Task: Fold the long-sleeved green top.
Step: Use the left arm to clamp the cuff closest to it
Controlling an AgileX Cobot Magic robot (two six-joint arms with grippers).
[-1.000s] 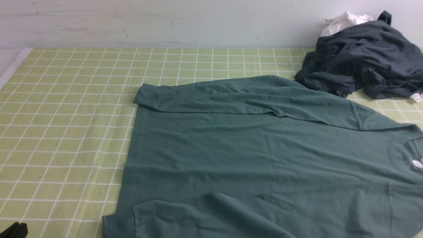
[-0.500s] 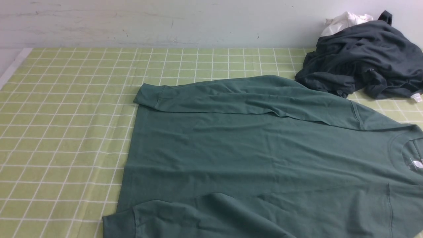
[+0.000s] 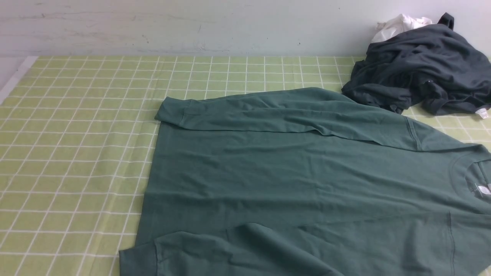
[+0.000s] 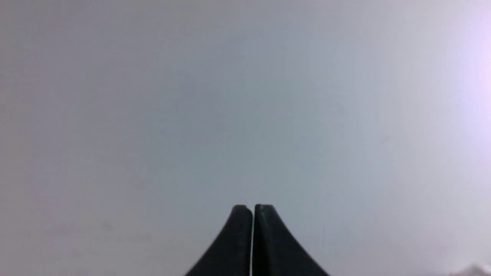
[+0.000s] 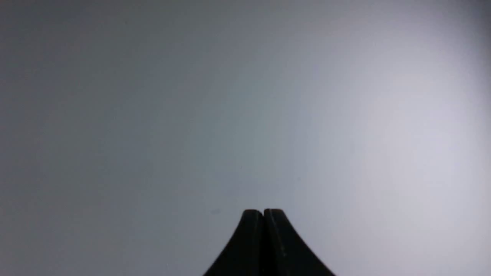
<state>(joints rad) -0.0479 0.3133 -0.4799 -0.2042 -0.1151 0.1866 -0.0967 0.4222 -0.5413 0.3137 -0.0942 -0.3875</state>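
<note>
The green long-sleeved top (image 3: 299,180) lies flat on the checked tablecloth, its neck with the white label (image 3: 484,189) at the right and its hem at the left. Both sleeves are folded across the body, one along the far edge (image 3: 268,113), one along the near edge (image 3: 245,249). Neither gripper shows in the front view. In the left wrist view my left gripper (image 4: 253,207) is shut and empty against a blank grey wall. In the right wrist view my right gripper (image 5: 263,211) is shut and empty against the same blank grey.
A crumpled charcoal-grey garment (image 3: 422,65) sits at the back right, touching the top's far shoulder, with a small white cloth (image 3: 399,25) behind it. The yellow-green checked tablecloth (image 3: 76,134) covers the table; a pale wall stands behind.
A black gripper tip at the bottom left corner of the front view one second ago has withdrawn out of view. The top has not moved.
</note>
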